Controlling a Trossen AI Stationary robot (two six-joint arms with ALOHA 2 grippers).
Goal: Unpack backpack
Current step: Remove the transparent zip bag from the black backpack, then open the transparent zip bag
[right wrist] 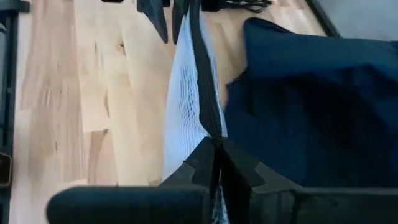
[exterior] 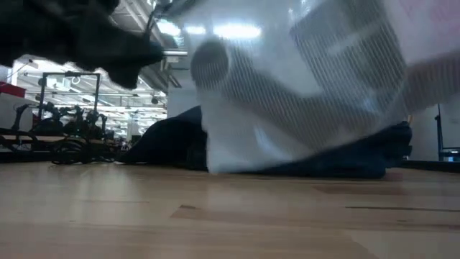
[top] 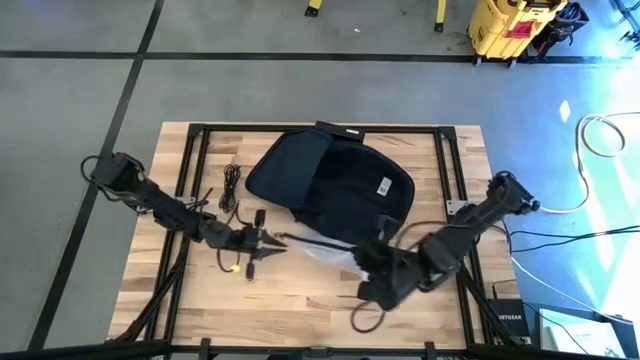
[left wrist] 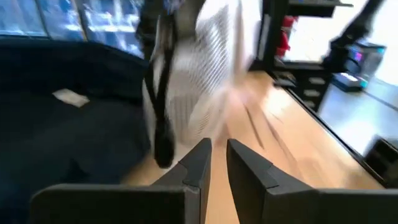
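The dark navy backpack [top: 330,185] lies flat and open on the middle of the table, a small white label showing inside it. A white mesh pouch with a black zipper band [top: 318,248] hangs between my two grippers, near the backpack's near edge, and fills the low view [exterior: 302,86]. My right gripper [top: 366,258] is shut on it. My left gripper [top: 264,241] sits just left of the pouch's far end, its fingers [left wrist: 202,155] a narrow gap apart with only bare wood between them. My right gripper pinches the pouch's black zipper band [right wrist: 211,127] between its two fingers. The fingers lie along the band, coming down at a slant from the table's right. The pouch stretches away toward the left gripper and appears lifted off the table, with the mesh [right wrist: 183,112] hanging below the band.
A coiled black cable [top: 232,185] lies left of the backpack. A small yellow-and-black item [top: 234,266] sits just near-side of the left gripper. A loop [top: 366,318] of my right arm's own cable hangs over the table's near side. Bare wood [top: 300,300] is on the near side.
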